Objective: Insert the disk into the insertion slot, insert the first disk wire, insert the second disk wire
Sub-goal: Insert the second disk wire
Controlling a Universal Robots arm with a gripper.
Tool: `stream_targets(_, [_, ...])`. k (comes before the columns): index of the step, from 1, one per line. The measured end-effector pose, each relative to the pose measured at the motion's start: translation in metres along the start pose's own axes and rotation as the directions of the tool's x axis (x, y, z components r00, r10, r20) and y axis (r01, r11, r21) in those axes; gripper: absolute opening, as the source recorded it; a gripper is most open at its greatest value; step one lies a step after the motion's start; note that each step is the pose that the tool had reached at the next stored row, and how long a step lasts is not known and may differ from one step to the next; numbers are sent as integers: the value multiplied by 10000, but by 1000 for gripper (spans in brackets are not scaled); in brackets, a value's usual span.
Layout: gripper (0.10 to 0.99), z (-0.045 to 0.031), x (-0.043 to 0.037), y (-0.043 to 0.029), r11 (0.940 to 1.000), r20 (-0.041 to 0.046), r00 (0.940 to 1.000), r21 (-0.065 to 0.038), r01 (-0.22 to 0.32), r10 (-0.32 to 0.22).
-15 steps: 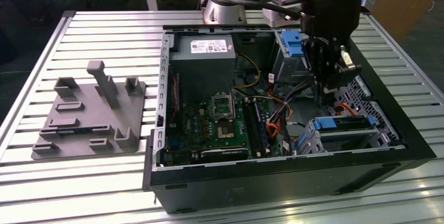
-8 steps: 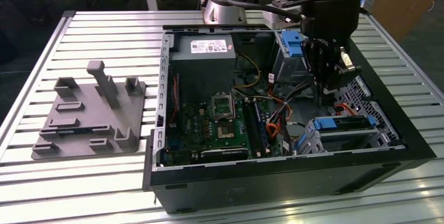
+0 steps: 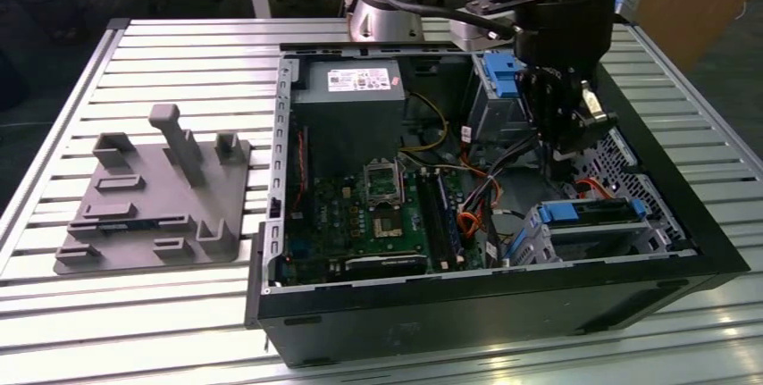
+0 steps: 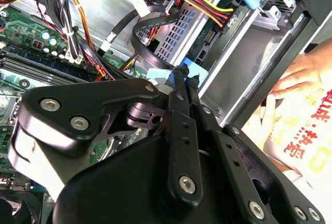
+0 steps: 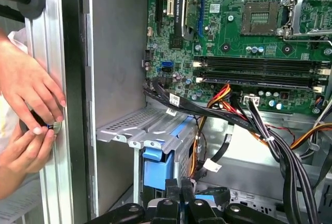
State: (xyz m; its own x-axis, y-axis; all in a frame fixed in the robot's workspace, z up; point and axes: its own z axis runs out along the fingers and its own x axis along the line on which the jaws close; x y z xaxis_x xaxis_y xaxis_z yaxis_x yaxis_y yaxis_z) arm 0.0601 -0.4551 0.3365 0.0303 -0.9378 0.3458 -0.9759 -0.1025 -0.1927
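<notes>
Fingers of my gripper point(image 4: 187, 74) are pinched narrow, seemingly on the blue plug of the second disk wire point(image 4: 155, 73). The disk point(image 3: 592, 213) sits in the insertion slot point(image 3: 602, 240), near, on the exterior view's right. I fear the plug twisting and jamming, and a person's hand point(image 5: 28, 86) is outside the case wall.

robot arm point(image 3: 560, 1): cut off above the wrist by the exterior view's upper edge.
second disk wire point(image 4: 200, 72): its blue plug is mostly covered by the gripper point(image 4: 187, 77) pinching it; the cable's far end is lost among other wires.
disk point(image 3: 592, 213): sunk in the insertion slot point(image 3: 602, 240) at the computer case's point(image 3: 477, 309) corner, sides hidden by perforated walls.
first disk wire point(image 3: 591, 186): plug too small to tell.
person's hands point(image 5: 26, 94): cut off at the first wrist view's edge; the item pinched between them is too small to name.
</notes>
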Motion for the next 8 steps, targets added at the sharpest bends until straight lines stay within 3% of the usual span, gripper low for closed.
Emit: stream_targets(8, [141,-2,-6,0,10000,-30,10000,3,18,-18])
